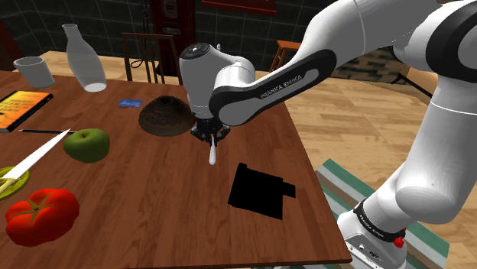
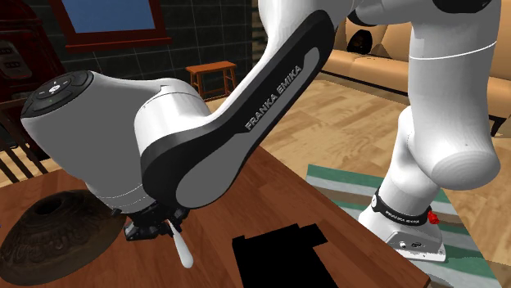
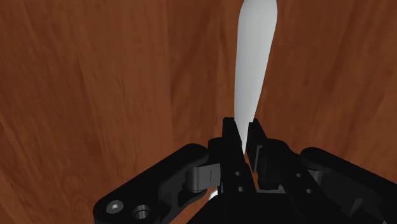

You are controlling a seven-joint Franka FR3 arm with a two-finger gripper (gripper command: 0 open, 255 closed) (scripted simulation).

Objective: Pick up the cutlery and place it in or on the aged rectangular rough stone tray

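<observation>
Starting at the shoulder view's left, you have a crowd on the glossy reddish-brown wooden counter (image 1: 168, 222). There is a plain white mug (image 1: 34, 70), a flat orange-covered book (image 1: 23, 107), and a long white-bladed knife (image 1: 42, 153) with its near end over a yellow-green plate (image 1: 15, 183). A lumpy red tomato (image 1: 42, 215) sits by the near edge. A little further right stand a tall, smooth pale bottle (image 1: 82, 57) and a round green apple (image 1: 86, 144). Next comes a dark, rough-textured round mound (image 1: 164, 116), low and domed.

Just beside that mound your black claw (image 1: 212, 139) points down, clamped on the narrow end of the slim white piece of cutlery (image 1: 212, 155). In the wrist view its smooth shape swells wider away from the fingers (image 3: 230, 137), over bare wood grain. It hangs tip-down, a little tilted in the second exterior view; you cannot tell whether the tip touches the counter.

Further right lies a flat, pure-black rectangular tray (image 1: 260, 191) with a small stepped notch on one side; no texture shows on it. Open bare wood separates it from the cutlery. It sits near the counter's right edge, which runs diagonally to the near corner, with a green striped rug (image 1: 336, 179) on the floor beyond
</observation>
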